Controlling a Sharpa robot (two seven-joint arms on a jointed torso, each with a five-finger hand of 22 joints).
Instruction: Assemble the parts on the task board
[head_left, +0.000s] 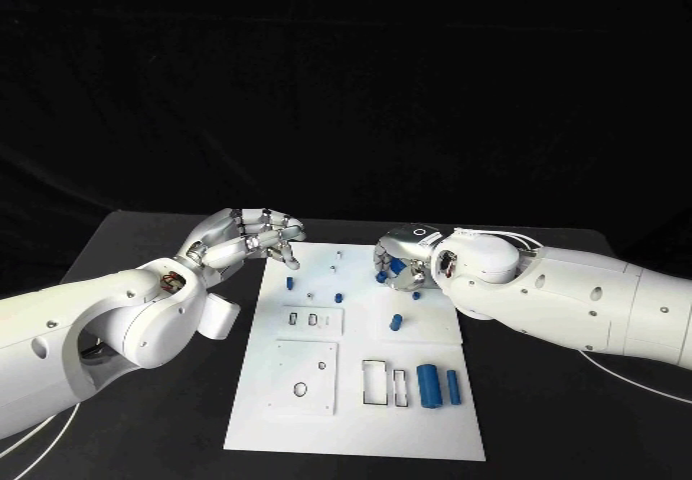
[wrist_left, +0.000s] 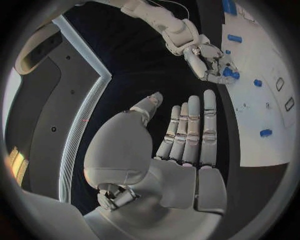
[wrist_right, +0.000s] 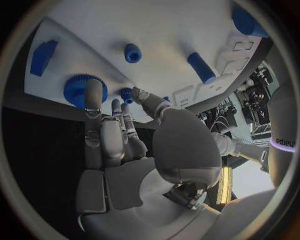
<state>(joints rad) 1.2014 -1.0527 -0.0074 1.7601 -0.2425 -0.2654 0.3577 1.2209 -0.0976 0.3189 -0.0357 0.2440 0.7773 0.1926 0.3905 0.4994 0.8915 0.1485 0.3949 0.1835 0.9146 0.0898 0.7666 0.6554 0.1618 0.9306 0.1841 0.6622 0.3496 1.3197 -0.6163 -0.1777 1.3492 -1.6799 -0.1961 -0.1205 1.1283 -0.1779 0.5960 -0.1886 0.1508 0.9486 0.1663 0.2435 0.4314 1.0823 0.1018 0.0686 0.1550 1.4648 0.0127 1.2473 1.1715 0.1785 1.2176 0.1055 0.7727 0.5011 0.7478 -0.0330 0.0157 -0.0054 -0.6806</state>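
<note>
Two hands are hovering over the far end of the board (head_left: 361, 400), which is lying mid-frame on the black table (head_left: 159, 240). About seven blue parts are showing on it: two cylinders (head_left: 438, 384) lower right, one (head_left: 397, 322) at centre, small ones (head_left: 338, 297) above. The left hand (head_left: 248, 238) is holding nothing, fingers partly curled and close together. The right hand (head_left: 404, 262) is touching a blue gear (wrist_right: 85, 90) with its fingertips; whether it is gripping, I cannot tell.
</note>
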